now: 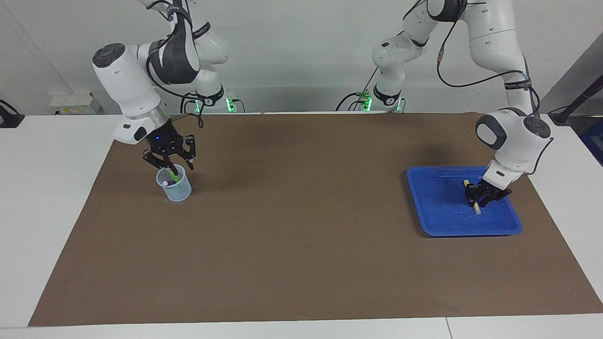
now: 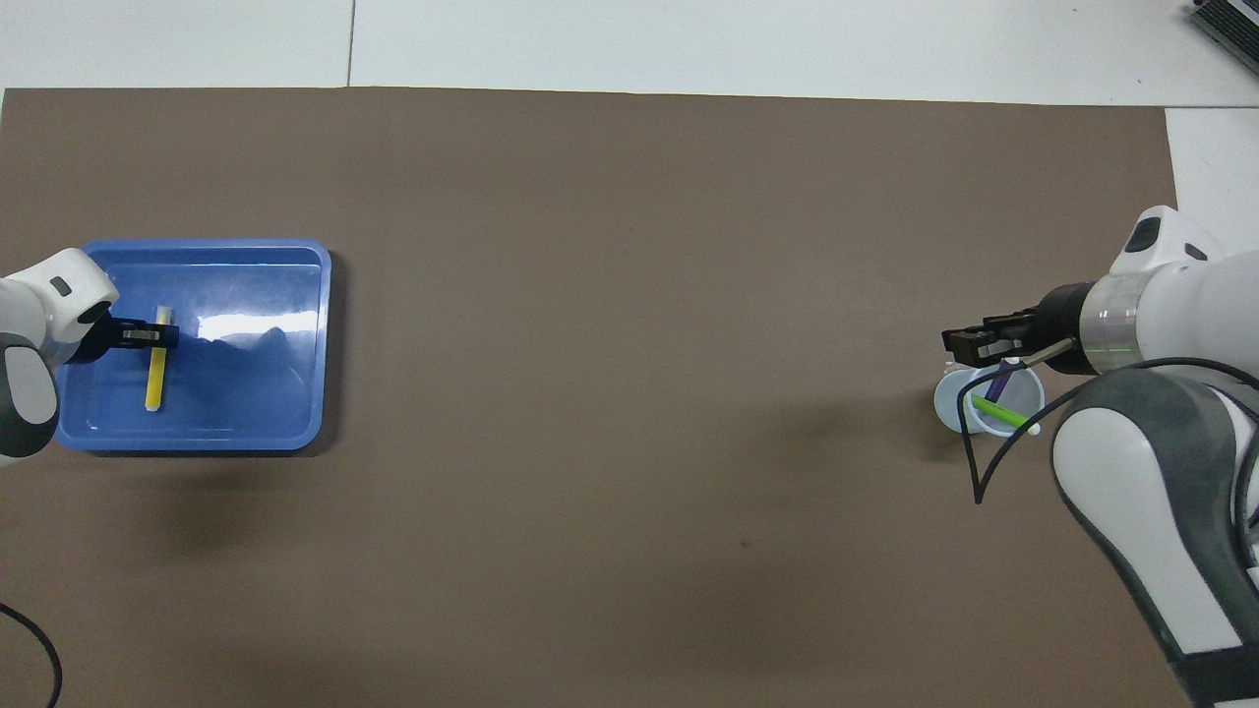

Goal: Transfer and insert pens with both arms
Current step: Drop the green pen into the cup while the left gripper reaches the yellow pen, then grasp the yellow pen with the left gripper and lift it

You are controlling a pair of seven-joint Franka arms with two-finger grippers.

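Nearest the robots, toward the right arm's end of the surface: small clear plastic cup [image 1: 179, 190] standing upright on the brown paper mat [image 1: 301, 212]. Inside, leaning on the rim: slim green marker-like pen [image 1: 174, 177] and slim purple marker-like pen [image 2: 1000, 382], whitish ends up.

Directly over the cup mouth: right gripper [image 1: 176, 165], jaws apart and gripping nothing, tips well above the pens.

- Risk: snagging a protruding pen end or the rim if lowered. Likely result: a light cup tipped over, both pens spilled. Retract straight up, not sideways.
- Risk: overcrowding. With two pens leaning across the mouth, little free opening for a third. Likely cause of a jam: an oblique entry against the crossed sticks.

Slightly farther out, toward the left arm's end: shallow blue plastic tray [image 1: 471, 232] holding the slim yellow marker-like pen [image 2: 154, 379], flat on the tray floor.

Down across the yellow pen near its middle: left gripper [image 1: 481, 197]. Jaw state here not discernible — apart or clamped, cannot tell.

- Risk: off-centre grip. Likely result: pen pivoting between the jaws during lift, then poorly presented for transfer.
- Risk: pressing into the tray floor, dragging or tilting the tray.
- Risk: drop at the handover — cup and tray well apart, so a long carry across the mat.
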